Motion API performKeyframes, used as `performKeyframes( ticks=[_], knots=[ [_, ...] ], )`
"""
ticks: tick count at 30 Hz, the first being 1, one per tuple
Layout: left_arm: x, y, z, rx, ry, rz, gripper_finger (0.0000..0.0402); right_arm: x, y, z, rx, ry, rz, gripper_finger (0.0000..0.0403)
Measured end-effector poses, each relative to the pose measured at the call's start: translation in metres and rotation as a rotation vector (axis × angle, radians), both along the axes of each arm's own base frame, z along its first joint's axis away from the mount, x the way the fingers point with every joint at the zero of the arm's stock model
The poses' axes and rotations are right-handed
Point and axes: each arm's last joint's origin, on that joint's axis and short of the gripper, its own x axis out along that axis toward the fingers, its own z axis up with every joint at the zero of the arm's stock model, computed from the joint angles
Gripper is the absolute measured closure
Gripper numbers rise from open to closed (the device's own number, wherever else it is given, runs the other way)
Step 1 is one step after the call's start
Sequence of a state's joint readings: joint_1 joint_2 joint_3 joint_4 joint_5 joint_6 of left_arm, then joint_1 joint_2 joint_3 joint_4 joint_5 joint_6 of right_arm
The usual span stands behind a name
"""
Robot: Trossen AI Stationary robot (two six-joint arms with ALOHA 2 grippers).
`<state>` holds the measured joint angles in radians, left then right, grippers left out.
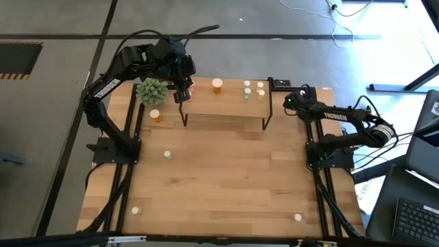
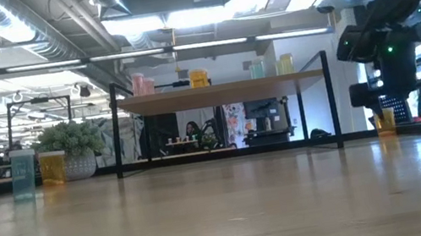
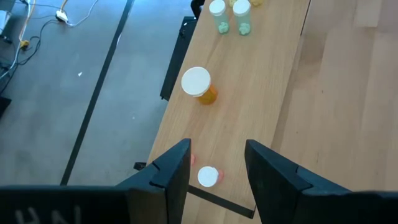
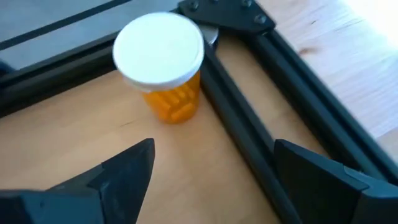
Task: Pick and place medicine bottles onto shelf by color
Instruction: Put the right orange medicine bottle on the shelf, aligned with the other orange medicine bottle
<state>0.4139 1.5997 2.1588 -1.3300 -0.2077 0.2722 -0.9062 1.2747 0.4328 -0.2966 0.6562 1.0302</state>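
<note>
On the desk [image 1: 226,178], toward its far edge, stands the shelf [image 1: 226,103], a light-wood board on a black frame. Left claw [image 1: 182,95] hangs over the shelf's left end, beside the potted plant [image 1: 152,90]. In the left wrist view its fingers [image 3: 171,174] are parted, and a pink-red bottle [image 3: 208,177] stands on the board between them; contact cannot be confirmed, nothing seen gripped. Further along the board: one larger orange bottle [image 3: 199,85] near the middle, then a cluster of pale green-yellow bottles [image 3: 230,15] toward the right end.

Right claw [image 1: 291,101] sits low at the desk's far right corner, just off the shelf's right end. Its fingers [image 4: 124,171] are spread wide and empty. An orange bottle [image 4: 163,65] with white cap stands upright just ahead of them, against the black desk frame, untouched.

Loose bottles elsewhere on the desk: one orange [image 1: 156,116] near the plant, one mid-left [image 1: 167,155], one front left [image 1: 135,210], one front right [image 1: 298,217].
</note>
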Motion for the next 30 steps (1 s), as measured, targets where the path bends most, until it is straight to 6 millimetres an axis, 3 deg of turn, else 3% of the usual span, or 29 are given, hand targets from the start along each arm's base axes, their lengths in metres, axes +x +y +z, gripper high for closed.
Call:
performKeyframes(
  ticks=[22, 30],
  knots=[
    [0.0, 0.0, 0.0, 0.0, 0.0, 0.0, 0.0255, 0.009, -0.01, 0.0, -0.059, -0.017, 0.079, 0.0073],
    [0.0, 0.0, 0.0, 0.0, 0.0, 0.0, 0.0255, 0.01, -0.012, -0.013, -0.018, 0.03, 0.069, 0.0073]
  ],
)
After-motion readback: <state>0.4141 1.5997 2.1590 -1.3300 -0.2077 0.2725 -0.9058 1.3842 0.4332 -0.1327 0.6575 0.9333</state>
